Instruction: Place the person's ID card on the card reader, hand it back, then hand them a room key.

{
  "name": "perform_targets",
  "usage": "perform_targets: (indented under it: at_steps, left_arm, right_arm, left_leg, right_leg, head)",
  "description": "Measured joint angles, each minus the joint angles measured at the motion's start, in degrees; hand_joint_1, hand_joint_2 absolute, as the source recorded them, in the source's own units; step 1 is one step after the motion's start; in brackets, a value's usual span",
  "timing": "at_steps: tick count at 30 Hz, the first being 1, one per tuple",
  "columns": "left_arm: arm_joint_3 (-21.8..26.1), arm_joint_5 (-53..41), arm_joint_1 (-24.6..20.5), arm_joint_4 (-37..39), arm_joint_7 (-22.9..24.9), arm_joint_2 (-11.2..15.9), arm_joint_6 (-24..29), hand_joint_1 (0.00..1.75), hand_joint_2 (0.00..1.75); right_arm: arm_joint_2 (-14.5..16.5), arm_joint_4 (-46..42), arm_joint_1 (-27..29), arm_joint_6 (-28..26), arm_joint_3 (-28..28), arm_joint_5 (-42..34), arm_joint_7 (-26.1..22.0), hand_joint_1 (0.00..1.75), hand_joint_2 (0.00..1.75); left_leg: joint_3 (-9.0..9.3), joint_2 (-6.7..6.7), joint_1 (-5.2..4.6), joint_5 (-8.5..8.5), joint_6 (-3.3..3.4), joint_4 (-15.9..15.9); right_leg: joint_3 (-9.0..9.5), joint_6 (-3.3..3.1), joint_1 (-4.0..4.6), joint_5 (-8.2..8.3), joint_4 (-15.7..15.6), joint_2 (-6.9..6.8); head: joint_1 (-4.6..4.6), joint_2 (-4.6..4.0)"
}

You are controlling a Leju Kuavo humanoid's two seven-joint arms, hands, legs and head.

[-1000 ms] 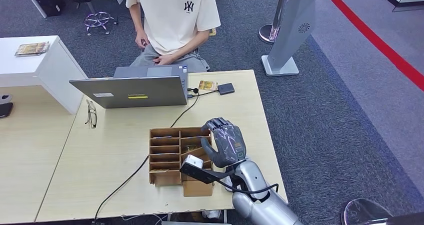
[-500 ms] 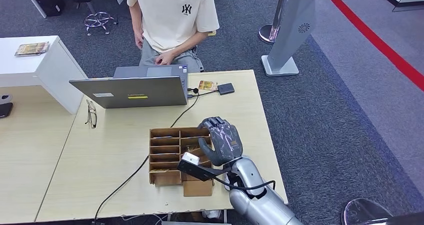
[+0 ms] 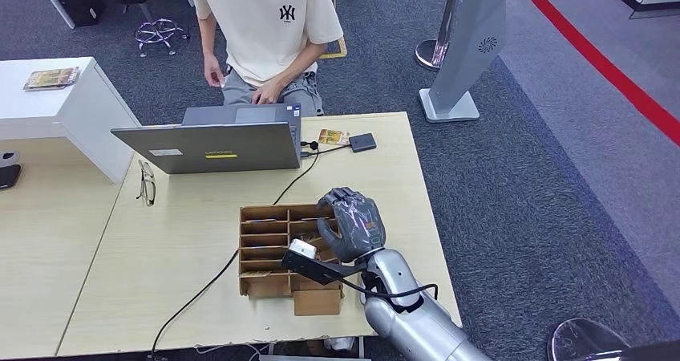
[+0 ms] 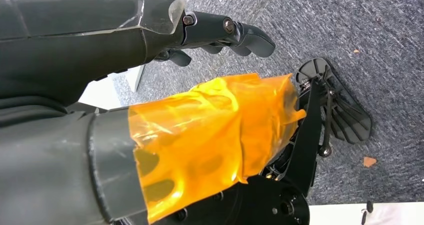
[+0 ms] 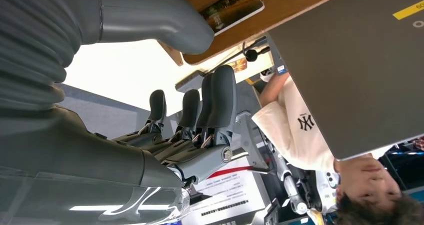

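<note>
1. ID card (image 3: 333, 136) lies on the desk (image 3: 184, 241) beside the dark card reader (image 3: 362, 142), touching it, right of the laptop (image 3: 210, 146).
2. Cardboard organiser (image 3: 277, 245) sits mid-desk; the right hand (image 3: 353, 225) hovers over its right side, fingers (image 5: 222, 97) apart, holding nothing.
3. Likely step: fetching a room key; next, reach into a slot and pinch a card.
4. Left hand (image 4: 165, 35) hangs over carpet, fingers loosely extended, holding nothing.

A small card (image 3: 333, 137) with a yellowish printed face lies flat at the table's far edge, touching the dark square reader (image 3: 362, 142), right of the laptop
</note>
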Motion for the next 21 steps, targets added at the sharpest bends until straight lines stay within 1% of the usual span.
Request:
perform_targets:
  at_steps: [2,13,16,17,19,21]
  left_arm:
    - [0.00,-0.07,0.00,-0.01,0.00,0.00,-0.02,0.00,0.00]
    - [0.02,-0.16,0.00,-0.03,0.00,0.00,-0.19,0.00,0.00]
    - [0.02,-0.16,0.00,-0.03,0.00,0.00,-0.22,0.00,0.00]
    - [0.02,-0.17,0.00,-0.03,0.00,0.00,-0.26,0.00,0.00]
    - [0.02,-0.20,0.00,-0.03,0.00,-0.01,-0.33,0.00,0.00]
    - [0.02,-0.22,0.00,-0.03,0.00,-0.01,-0.34,0.00,0.00]
  right_arm:
    - [0.07,0.47,-0.05,0.03,-0.02,-0.05,0.02,1.10,1.75]
    - [0.64,2.75,-0.22,0.11,-0.19,-0.69,0.42,0.99,1.75]
    - [0.76,3.00,-0.28,0.11,-0.22,-0.69,0.42,0.99,1.75]
    - [0.86,3.26,-0.32,0.12,-0.23,-0.69,0.42,1.03,1.75]
    - [1.02,3.77,-0.38,0.13,-0.23,-0.71,0.42,1.24,1.75]
    - [1.06,4.02,-0.44,0.14,-0.23,-0.71,0.42,1.50,1.75]
  left_leg:
    - [0.00,0.00,0.00,0.00,0.00,0.00]
    - [0.00,0.00,0.00,0.00,0.00,0.00]
    - [0.00,0.00,0.00,0.00,0.00,0.00]
    - [0.00,0.00,0.00,0.00,0.00,0.00]
    - [0.00,0.00,0.00,0.00,0.00,0.00]
    - [0.00,0.00,0.00,0.00,0.00,0.00]
  right_leg:
    - [0.00,0.00,0.00,0.00,0.00,0.00]
    - [0.00,0.00,0.00,0.00,0.00,0.00]
    - [0.00,0.00,0.00,0.00,0.00,0.00]
    - [0.00,0.00,0.00,0.00,0.00,0.00]
    - [0.00,0.00,0.00,0.00,0.00,0.00]
    - [0.00,0.00,0.00,0.00,0.00,0.00]
  head:
    - [0.01,0.00]
    - [0.00,0.00]
    - [0.00,0.00]
    - [0.00,0.00]
    - [0.00,0.00]
    - [0.00,0.00]
